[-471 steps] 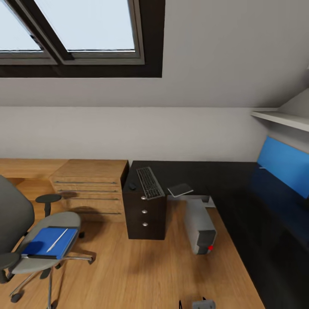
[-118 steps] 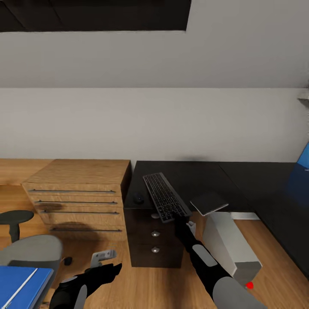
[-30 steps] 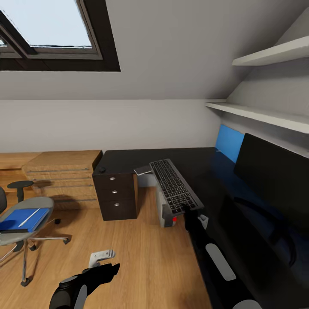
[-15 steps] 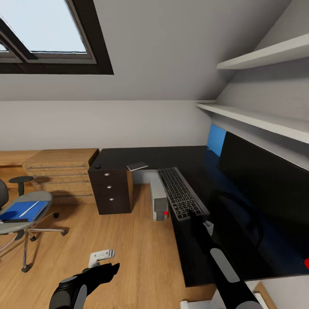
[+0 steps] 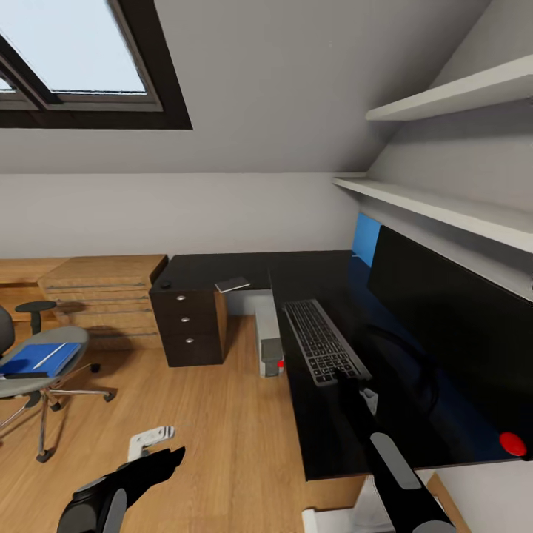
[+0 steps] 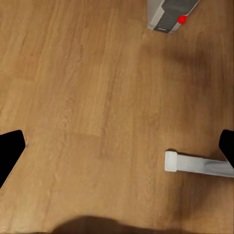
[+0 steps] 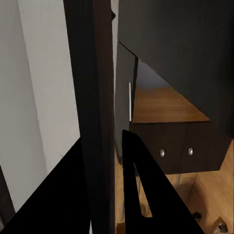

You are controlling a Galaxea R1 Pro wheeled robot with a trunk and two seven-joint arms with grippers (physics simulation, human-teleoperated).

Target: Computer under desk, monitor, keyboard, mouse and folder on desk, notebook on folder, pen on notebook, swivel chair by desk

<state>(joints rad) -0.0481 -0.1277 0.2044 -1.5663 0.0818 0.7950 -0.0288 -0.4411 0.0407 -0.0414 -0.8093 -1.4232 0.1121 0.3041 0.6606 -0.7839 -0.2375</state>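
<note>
Right gripper (image 5: 348, 379) clenched on keyboard (image 5: 324, 350)'s near end; lower it flat w/ desk (image 5: 311, 437), parallel to monitor (image 5: 451, 326). Left gripper (image 5: 152, 442) spread wide, idle.

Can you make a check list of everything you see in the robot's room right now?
Surface: large black-topped L-shaped desk, with black drawers at its far end.
Job's things: slim dark-grey keyboard in front of the wide black monitor; thin grey notebook and small black mouse on the far part of the desk; light-grey computer tower on the floor at the desk's edge; bright-blue folder on the grey swivel chair, a thin white pen-like stick on it.
Clutter: nothing seen.
Grippers: right hand shut on the keyboard's near end; left hand open, over the wood floor.
Cables: nothing seen.
Surroundings: skylight, white wall shelves, light wooden drawer cabinet.
</note>
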